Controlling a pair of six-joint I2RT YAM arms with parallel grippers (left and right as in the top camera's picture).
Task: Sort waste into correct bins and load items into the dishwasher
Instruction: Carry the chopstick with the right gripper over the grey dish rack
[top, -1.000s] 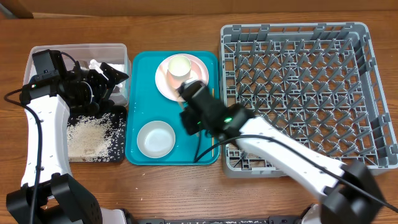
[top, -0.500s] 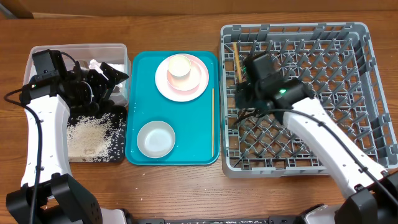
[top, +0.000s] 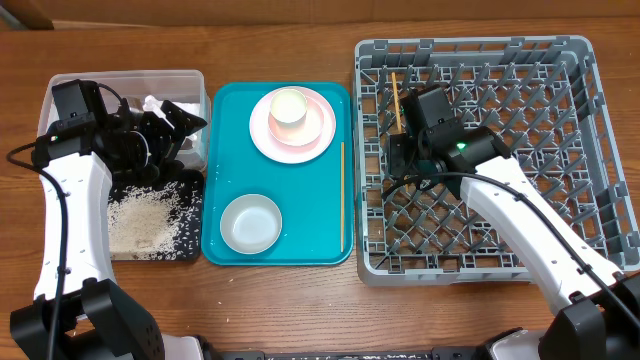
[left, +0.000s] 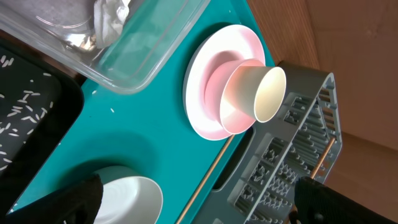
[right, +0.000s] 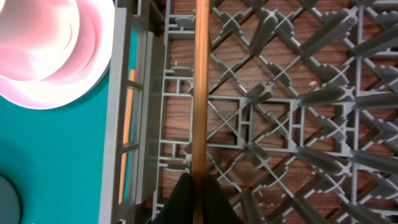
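overhead
teal tray: middle of the table, used as reference.
left gripper: left of the teal tray, over the clear tub; fingers spread wide, nothing between them.
napkin: white, crumpled, in the clear tub.
black tray: left of the teal tray, front of the tub; rice scattered in it.
plate: pink, far end of the teal tray; cup stands on it.
bowl: white, near end of the teal tray.
loose chopstick: lies along the teal tray's right edge.
dish rack: grey, just right of the teal tray.
right gripper: over the rack's side nearest the teal tray, closed around the held chopstick.

left wrist
dark fingers: at the lower corners of the frame, far apart, empty.
cup: upright on the plate, rim towards the rack.

right wrist
fingertips: pinched partway along the held chopstick.
held chopstick: runs straight out over the rack's pegs, just inside the wall facing the teal tray.
loose chopstick: seen through that wall, on the teal tray.
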